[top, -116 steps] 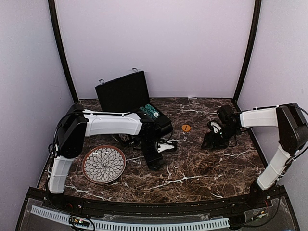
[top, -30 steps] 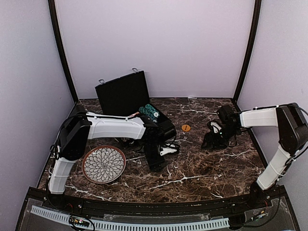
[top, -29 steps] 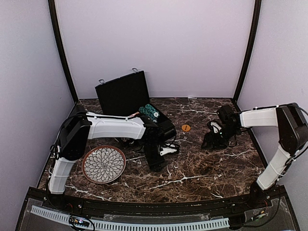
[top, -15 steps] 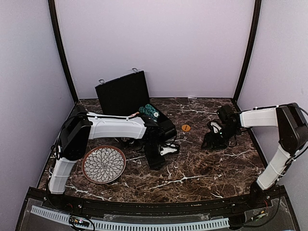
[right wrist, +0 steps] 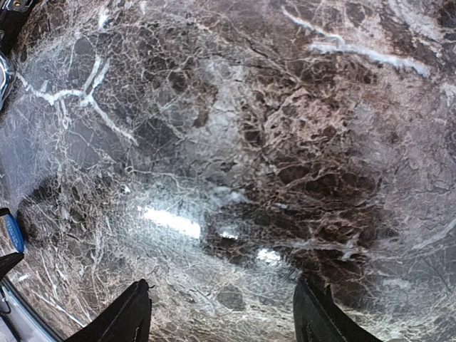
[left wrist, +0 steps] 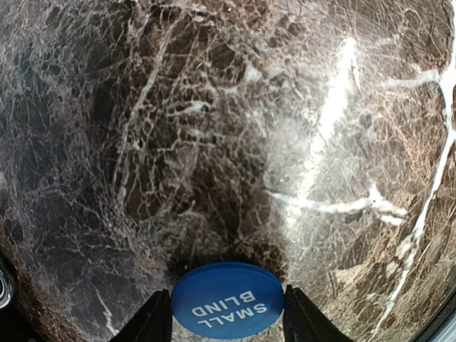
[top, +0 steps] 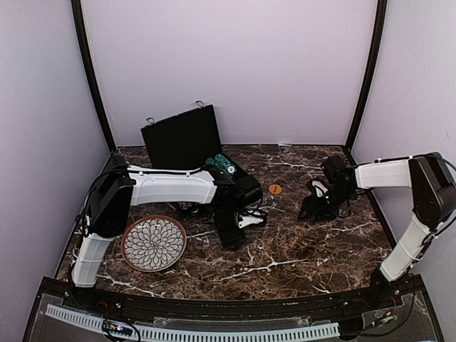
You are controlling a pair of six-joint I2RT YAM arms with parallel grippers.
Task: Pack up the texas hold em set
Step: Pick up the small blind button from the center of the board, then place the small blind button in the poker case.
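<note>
Snugly between left gripper (left wrist: 228, 318) fingers: blue SMALL BLIND button (left wrist: 228, 305), both edges touching.

Both my arms are out over the tabletop (top: 285, 249), one claw full, one empty.
My left arm (top: 171, 187) rises from 7 o'clock and reaches toward 3. Its claw (left wrist: 226, 320) points down near the middle, pinched on a blue button (left wrist: 228, 298). My right arm (top: 385, 173) stretches toward 9 from the 3 o'clock side, its claw (right wrist: 224, 313) gaping, gripping nothing.
</note>
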